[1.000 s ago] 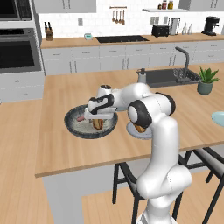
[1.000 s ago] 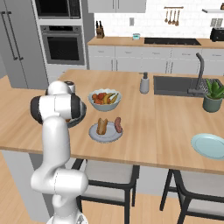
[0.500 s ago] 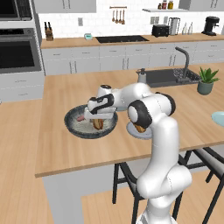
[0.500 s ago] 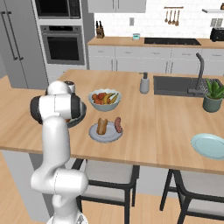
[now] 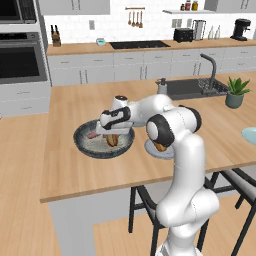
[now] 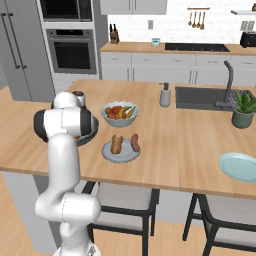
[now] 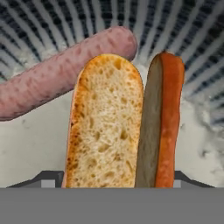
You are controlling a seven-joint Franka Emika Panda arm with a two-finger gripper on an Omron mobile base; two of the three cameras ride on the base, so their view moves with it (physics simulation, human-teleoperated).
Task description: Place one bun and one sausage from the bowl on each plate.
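The dark ribbed bowl [image 5: 82,143] sits on the island, and its wall [image 7: 43,26] rises behind the food in the hand view. My gripper [image 5: 113,133] reaches down into it. A split bun [image 7: 107,122] stands between my gripper [image 7: 116,178] fingers, whose tips press its two sides. A pink sausage [image 7: 65,74] lies behind the bun, also seen as the sausage [image 5: 92,135] at the bowl's left. The near plate [image 6: 107,153] holds a bun [image 6: 117,144] and a sausage [image 6: 134,142]. The second plate [image 6: 240,166] is bare, at the far right.
A pale fruit bowl [image 6: 120,114] stands behind the near plate. A soap dispenser [image 6: 165,95], the sink [image 5: 192,89] and a potted plant [image 6: 243,109] lie further right. Stools stand under the island's front edge.
The jaws have come in from wide open onto the sides of the bun. The arm and the bowl have barely moved.
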